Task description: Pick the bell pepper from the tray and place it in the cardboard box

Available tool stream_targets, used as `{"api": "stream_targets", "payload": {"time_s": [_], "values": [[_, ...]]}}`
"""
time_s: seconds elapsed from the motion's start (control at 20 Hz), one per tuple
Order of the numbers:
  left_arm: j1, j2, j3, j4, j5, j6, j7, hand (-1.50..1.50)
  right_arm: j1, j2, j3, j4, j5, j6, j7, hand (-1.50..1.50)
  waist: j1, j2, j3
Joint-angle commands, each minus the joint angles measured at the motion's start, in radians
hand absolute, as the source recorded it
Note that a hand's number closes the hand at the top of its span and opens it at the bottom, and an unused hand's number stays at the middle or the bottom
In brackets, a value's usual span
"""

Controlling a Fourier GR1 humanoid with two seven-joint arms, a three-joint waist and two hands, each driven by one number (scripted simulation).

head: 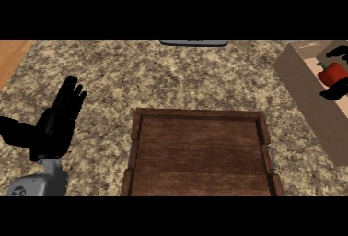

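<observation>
bell pepper (332, 73) is no longer on the tray; it sits over the opening of the cardboard box at the right edge, red with a green stem, and black fingers of the right hand (336, 91) curl round it from below and above.

nearest, the wooden tray (201, 152) lies in the middle of the speckled tabletop (170, 78) with nothing on its boards. to its left the left hand (60, 120) rests with its fingers straight and pointing up, holding nothing, its grey forearm coming in from the lower edge.

further off and to the right, the cardboard box (316, 108) stands well apart from the tray, its brown wall facing the view. only the pepper and the right hand show inside it; whether the pepper touches the box floor i cannot tell.

the placing step seems to be in hand. the next move likely calls for lowering the pepper if needed, uncurling the fingers, and lifting out without catching the box wall.
</observation>
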Motion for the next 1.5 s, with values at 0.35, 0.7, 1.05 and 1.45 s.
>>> {"api": "stream_targets", "payload": {"time_s": [0.35, 0.7, 1.05, 1.45], "values": [[-0.051, 0.010, 0.013, 0.035, -0.008, 0.011, 0.008, 0.00, -0.078, 0.039, -0.231, 0.024, -0.268, -0.330, -0.327, -1.50, -0.014, 0.007, 0.011], [0.022, 0.009, 0.018, -0.031, -0.003, 0.015, 0.016, 0.00, -0.134, 0.022, -0.449, 0.051, -0.555, -0.189, -0.336, -1.50, -0.021, -0.005, 0.010], [-0.006, 0.020, 0.027, 0.001, 0.001, 0.007, 0.017, 0.00, -0.083, -0.051, -0.578, 0.087, -0.758, -0.043, -0.397, -1.50, -0.027, -0.001, 0.009], [0.053, -0.001, 0.011, 0.009, -0.028, 0.003, -0.072, 0.00, 0.054, -0.084, -0.627, 0.105, -0.885, -0.044, -0.520, -1.50, -0.022, -0.001, 0.008]]}}
